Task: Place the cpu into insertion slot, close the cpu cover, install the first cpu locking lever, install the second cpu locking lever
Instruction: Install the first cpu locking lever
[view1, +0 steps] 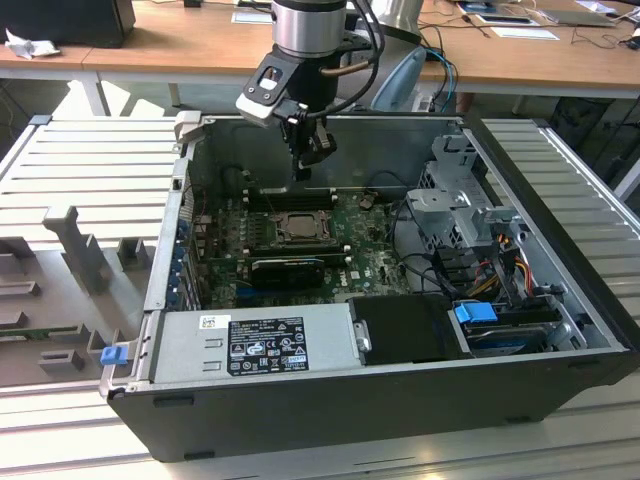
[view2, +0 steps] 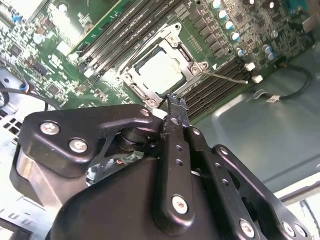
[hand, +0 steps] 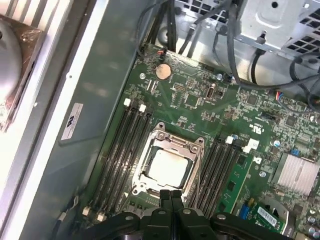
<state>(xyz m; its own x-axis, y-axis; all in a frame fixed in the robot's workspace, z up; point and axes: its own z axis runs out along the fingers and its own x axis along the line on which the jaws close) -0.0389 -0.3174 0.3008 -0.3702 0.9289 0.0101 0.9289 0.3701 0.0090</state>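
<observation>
- The end effector (view1: 303, 170) hangs inside the open computer case (view1: 330, 410), above the green circuit board (hand: 200, 100) and clear of it.
- Its two fingers are pressed together tip to tip in the first wrist view (hand: 171, 196) – nothing is held between them.
- In the second wrist view the end effector's narrow black tip (view2: 176, 102) lines up just beside one edge of the insertion slot (view2: 131, 86).
- The cpu (hand: 167, 166) lies flat in the insertion slot (hand: 141, 186), its pale silvery face up. It also shows in the second wrist view (view2: 162, 72) and, small, in the exterior view (view1: 297, 227).
- The cpu cover (hand: 176, 142) lies down over the chip's edges, and the cpu's face shows through its cut-out centre.
- A thin metal rod (view2: 225, 77) runs from one corner of the socket out across the memory slots (view2: 220, 87). Whether it is latched I cannot tell.
- Long black memory slots (hand: 125, 145) flank the socket on both sides.
- A round coin battery (hand: 163, 71) sits on the board, well apart from the socket.
- The case lies on its side on a ribbed grey desk (view1: 90, 160) – a grey power supply (view1: 255, 340) fills its near edge.
</observation>
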